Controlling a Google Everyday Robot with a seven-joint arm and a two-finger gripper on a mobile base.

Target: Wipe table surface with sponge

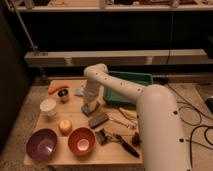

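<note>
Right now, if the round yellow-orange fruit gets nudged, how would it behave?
The fruit looks round, so it would probably roll, not slide. It seems solid, so likely stiff. The orange bowl close by might stop it. The end effector is down at the sponge, apart from the fruit.

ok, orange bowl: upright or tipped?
Upright: orange bowl sits on the table surface, mouth up, inside showing. The gripper is down at the sponge, farther back.
</note>
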